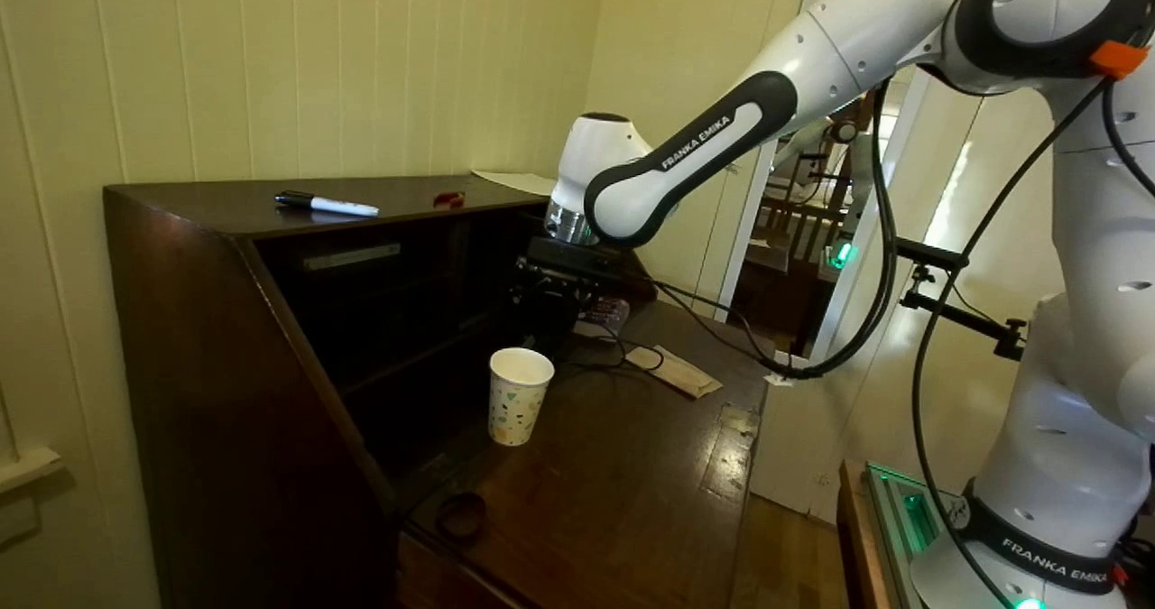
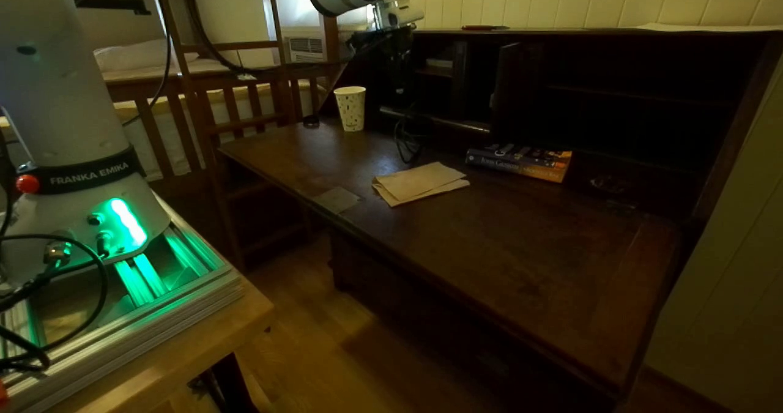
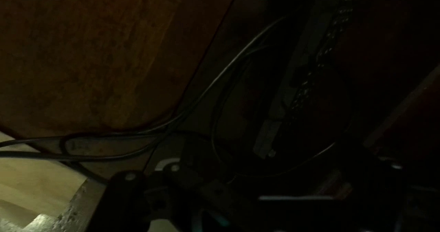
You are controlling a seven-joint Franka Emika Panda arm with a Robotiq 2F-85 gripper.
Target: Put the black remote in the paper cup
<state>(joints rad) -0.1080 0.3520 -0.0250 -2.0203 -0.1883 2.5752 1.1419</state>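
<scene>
The white paper cup [image 1: 516,401] stands upright on the desk; it also shows in an exterior view [image 2: 351,109]. It has a speckled pattern and an open rim. The black remote can be made out dimly in the wrist view. My gripper [image 1: 546,316] is behind the cup in front of the dark shelves. In an exterior view the gripper [image 2: 400,82] hangs above the desk, to the right of the cup and higher. In the wrist view the jaws [image 3: 275,194] are too dark to show whether they are open or hold anything.
Dark shelves [image 1: 415,293] rise behind the desktop [image 1: 614,474]. A folded tan paper [image 2: 420,183] and a book [image 2: 520,163] lie on the desk. Black cables [image 2: 407,137] hang near the gripper. A dark ring [image 1: 460,514] lies near the cup. A marker [image 1: 327,204] lies on top.
</scene>
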